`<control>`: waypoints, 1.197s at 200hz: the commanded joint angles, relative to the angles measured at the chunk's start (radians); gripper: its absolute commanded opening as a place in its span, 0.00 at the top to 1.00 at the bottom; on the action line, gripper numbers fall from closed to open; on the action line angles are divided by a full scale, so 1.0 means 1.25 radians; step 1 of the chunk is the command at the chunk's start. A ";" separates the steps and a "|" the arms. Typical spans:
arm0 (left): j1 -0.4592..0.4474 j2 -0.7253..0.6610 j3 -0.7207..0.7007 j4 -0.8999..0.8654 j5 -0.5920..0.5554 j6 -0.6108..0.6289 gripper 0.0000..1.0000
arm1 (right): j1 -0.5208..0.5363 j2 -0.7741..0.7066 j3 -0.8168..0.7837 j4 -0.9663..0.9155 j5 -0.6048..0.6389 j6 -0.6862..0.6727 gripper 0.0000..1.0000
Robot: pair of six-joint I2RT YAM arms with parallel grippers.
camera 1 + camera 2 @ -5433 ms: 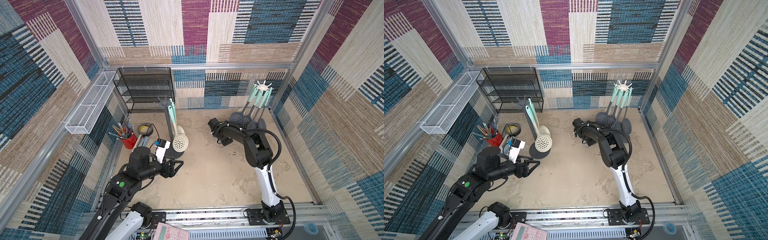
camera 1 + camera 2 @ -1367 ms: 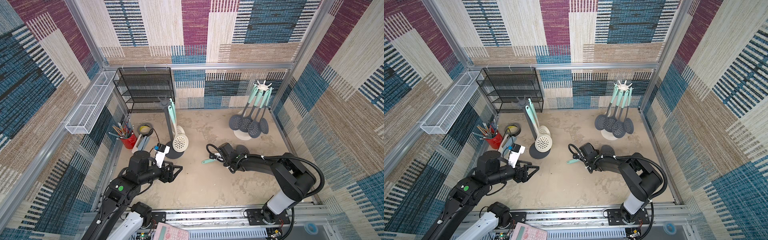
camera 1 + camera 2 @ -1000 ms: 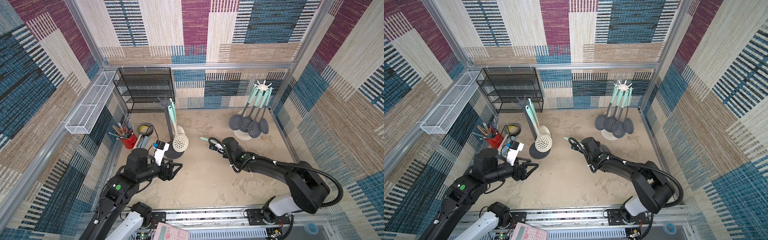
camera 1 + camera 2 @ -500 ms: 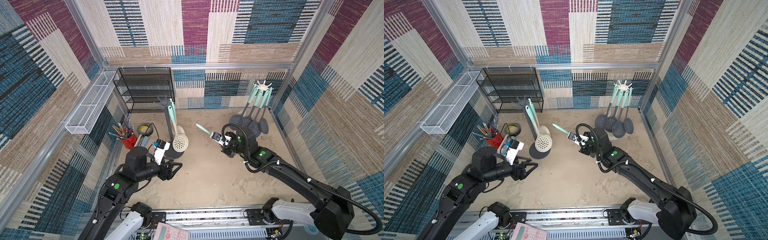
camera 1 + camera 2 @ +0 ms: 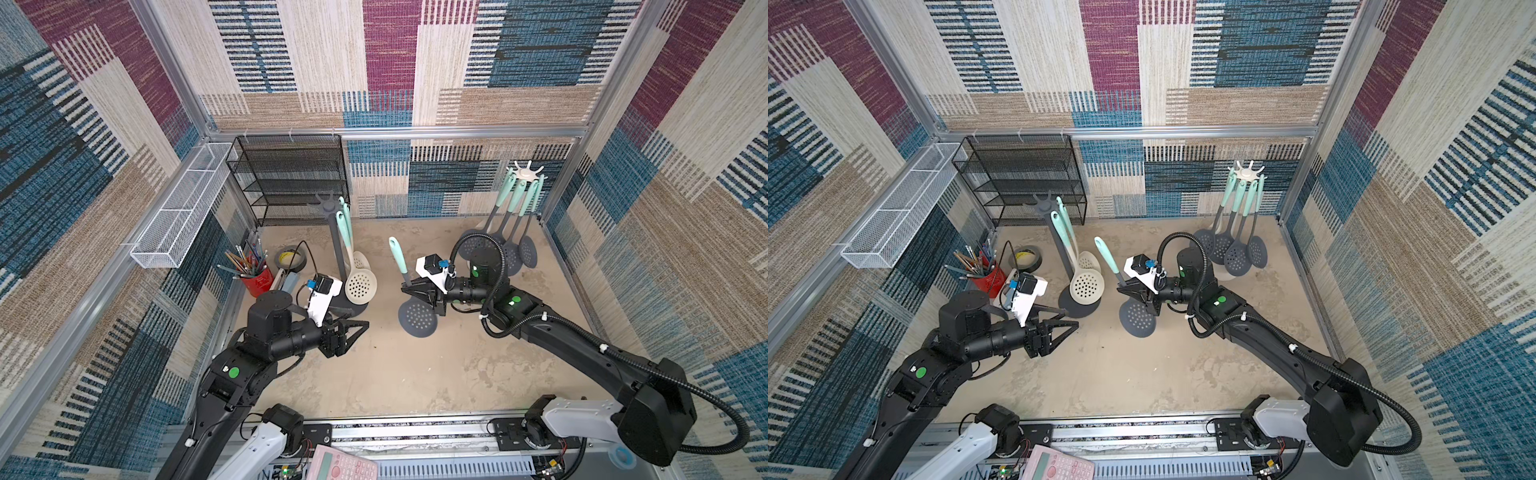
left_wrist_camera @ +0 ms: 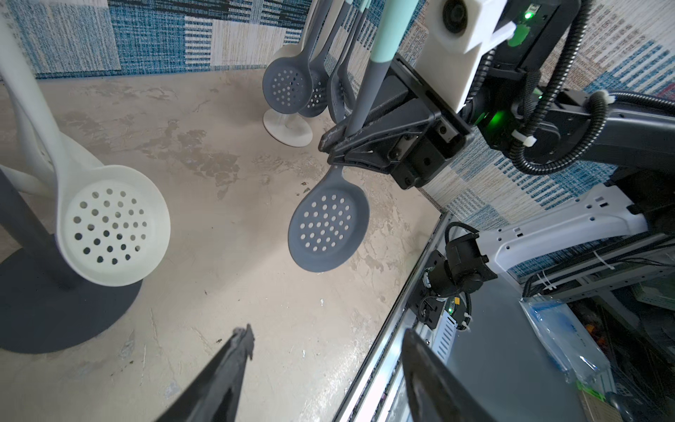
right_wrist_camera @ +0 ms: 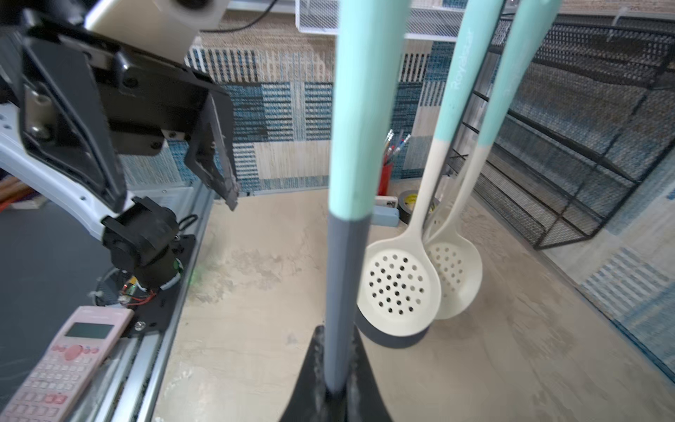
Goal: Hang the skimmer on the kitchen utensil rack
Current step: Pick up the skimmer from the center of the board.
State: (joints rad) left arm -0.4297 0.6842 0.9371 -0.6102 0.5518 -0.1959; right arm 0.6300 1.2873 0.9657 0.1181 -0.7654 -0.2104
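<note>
Grey silicone, teal-handled, the skimmer [image 5: 417, 319] hangs bowl-down above the counter [image 5: 415, 374] in both top views, its shaft pinched in the closed right hand [image 5: 406, 289]. The left hand [image 5: 358, 330] stands open nearby. The left wrist view shows the bowl clear of the dark rack [image 6: 54, 318], likely its target; I'd keep the handle upright for hooking. The right wrist view catches a red cup [image 7: 384, 179] of pencils and a wire basket [image 7: 427, 18], nothing showing inside.

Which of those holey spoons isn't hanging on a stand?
The grey skimmer gripped by the right end effector; four other grey ones and two cream ones hang from stands.
</note>
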 commanded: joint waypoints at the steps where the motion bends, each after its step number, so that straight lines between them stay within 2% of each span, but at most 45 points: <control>1: 0.001 -0.003 0.010 0.032 -0.016 0.040 0.32 | 0.018 0.019 0.001 0.147 -0.071 0.120 1.00; 66: 0.016 -0.019 0.012 0.062 -0.013 0.047 0.34 | 0.111 0.123 0.080 0.197 -0.035 0.187 1.00; 162: 0.068 -0.093 -0.079 0.161 -0.056 -0.048 0.37 | 0.133 0.192 0.128 0.235 -0.043 0.307 1.00; 239: 0.082 -0.130 -0.102 0.124 -0.101 -0.076 0.37 | 0.153 0.313 0.232 0.240 -0.098 0.388 1.00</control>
State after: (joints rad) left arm -0.3294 0.5377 0.8162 -0.4465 0.4660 -0.2794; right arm 0.8169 1.6379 1.2133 0.3767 -0.8509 0.2184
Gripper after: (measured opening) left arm 0.629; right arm 0.091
